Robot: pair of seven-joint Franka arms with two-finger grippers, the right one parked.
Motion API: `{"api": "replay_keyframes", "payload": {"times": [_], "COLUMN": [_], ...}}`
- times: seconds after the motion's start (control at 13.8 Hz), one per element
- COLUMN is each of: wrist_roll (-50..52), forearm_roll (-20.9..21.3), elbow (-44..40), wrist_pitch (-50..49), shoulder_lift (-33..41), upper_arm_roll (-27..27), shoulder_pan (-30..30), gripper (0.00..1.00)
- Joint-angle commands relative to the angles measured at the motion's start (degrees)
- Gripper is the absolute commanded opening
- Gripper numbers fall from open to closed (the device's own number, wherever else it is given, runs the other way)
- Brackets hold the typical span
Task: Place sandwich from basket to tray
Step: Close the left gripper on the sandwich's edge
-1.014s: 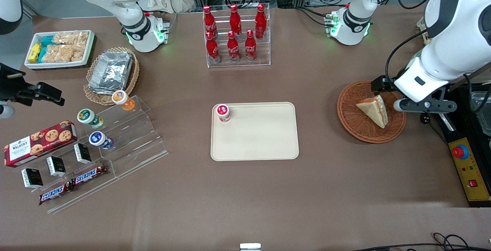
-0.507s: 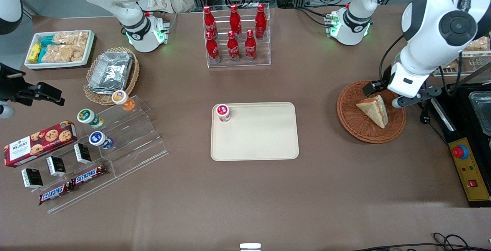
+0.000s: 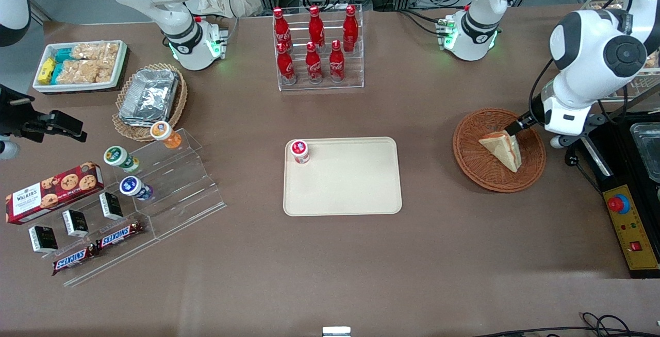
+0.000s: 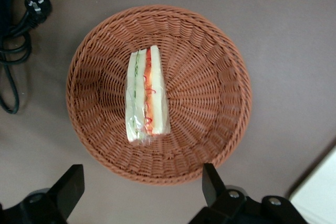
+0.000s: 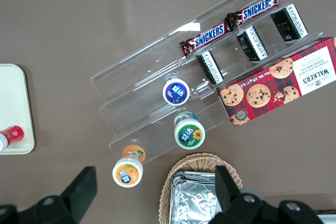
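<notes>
Early stage, no object moved yet; sandwich point(image 3: 501, 149) lying in basket point(image 3: 474, 159) at right of front frame, not gripped; pincer point(image 4: 142, 192) spread wide, empty, hovering above basket; tray point(image 3: 356, 192) at frame centre holding only a small red-lidded cup point(image 3: 299, 151); left to do: descend, grip, lift, carry to tray, release.
</notes>
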State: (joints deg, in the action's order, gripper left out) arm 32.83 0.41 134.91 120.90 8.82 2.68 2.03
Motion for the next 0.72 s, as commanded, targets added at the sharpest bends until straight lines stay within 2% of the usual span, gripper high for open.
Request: {"api": "replay_keyframes", "payload": {"times": [0.0,0.22,0.65], "wrist_roll": [2.6,3.7,3.8], "forearm_roll": [-0.2,-2.0,-4.6], "elbow": [5.3,7.6,7.2], "wrist_pitch": [6.6,14.0,20.0], "shoulder_lift": [-0.5,-4.8,-13.2], "upper_arm_roll": [0.5,0.5,0.5], "shoulder_pan": [2.0,3.1,4.2], "gripper": [1.0,1.0,1.0]}}
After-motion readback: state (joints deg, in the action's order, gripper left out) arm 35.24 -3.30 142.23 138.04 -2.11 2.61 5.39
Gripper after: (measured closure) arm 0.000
